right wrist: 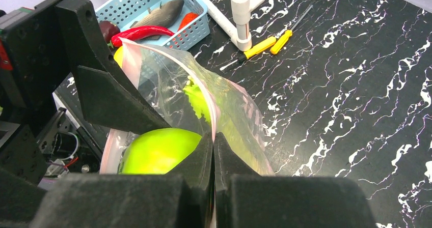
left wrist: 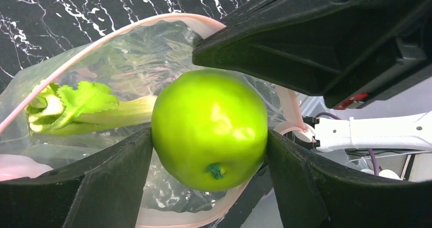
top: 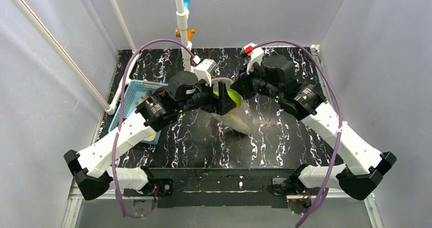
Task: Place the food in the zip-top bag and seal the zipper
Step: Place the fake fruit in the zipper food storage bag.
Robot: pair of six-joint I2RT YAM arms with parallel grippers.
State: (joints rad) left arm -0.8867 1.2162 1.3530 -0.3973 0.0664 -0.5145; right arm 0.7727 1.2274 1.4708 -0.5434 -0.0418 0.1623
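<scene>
Currently: long green-and-white toy celery (left wrist: pixel 86 108) inside clear floppy zip-top bag (right wrist: pixel 239 111). Your left gripper (top: pixel 222 96) releases glossy green apple (left wrist: pixel 209 129) at bag mouth. Your right gripper (right wrist: pixel 214 157) pinches pinkish-red zipper rim (left wrist: pixel 102 37), jaws closed. Grey fish (right wrist: pixel 162 13), red chili (right wrist: pixel 140 32) lie in light-blue mesh basket (right wrist: pixel 196 32). Sealing not yet done.

Top cam: fixed high, well above the green apple (top: pixel 233 98), looking down from the near side. My left wrist cam: point-blank on that apple. My right wrist cam: close beside it, facing past it. All 3 share apple and zip-top bag (left wrist: pixel 127 60) mouth.
</scene>
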